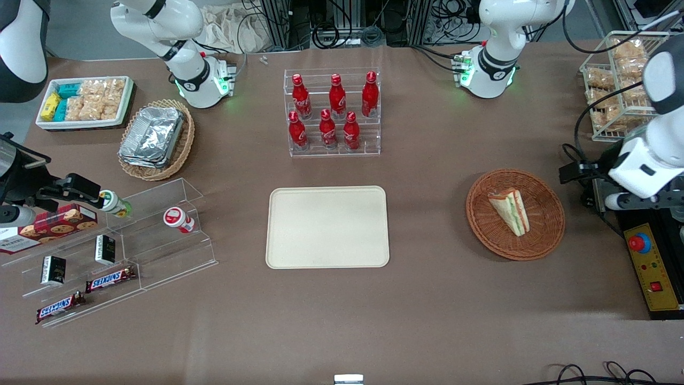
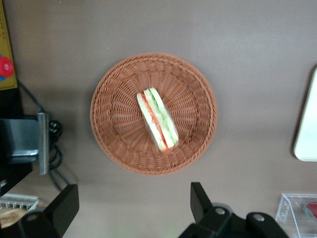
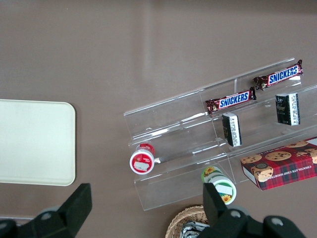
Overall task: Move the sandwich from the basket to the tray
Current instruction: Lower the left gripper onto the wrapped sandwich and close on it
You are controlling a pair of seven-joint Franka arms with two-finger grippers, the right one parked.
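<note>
Wicker basket point(image 2: 153, 114) on the desk point(image 1: 427, 299) cradles the sandwich point(image 2: 157, 119); your gripper point(image 2: 133, 203) hovers above, fingers spread wide. Descend centred, straddle the bread faces, squeeze gently, then carry it to the tray point(image 1: 327, 226).

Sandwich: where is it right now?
The sandwich lies inside the basket, toward the working arm's end of the table, apart from the tray; the open gripper hovers above.

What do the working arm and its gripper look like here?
The left arm has glossy white shells with dark joint bands, a green-lit base and black cables. Its gripper, open above the basket, has black, blocky fingers.
</note>
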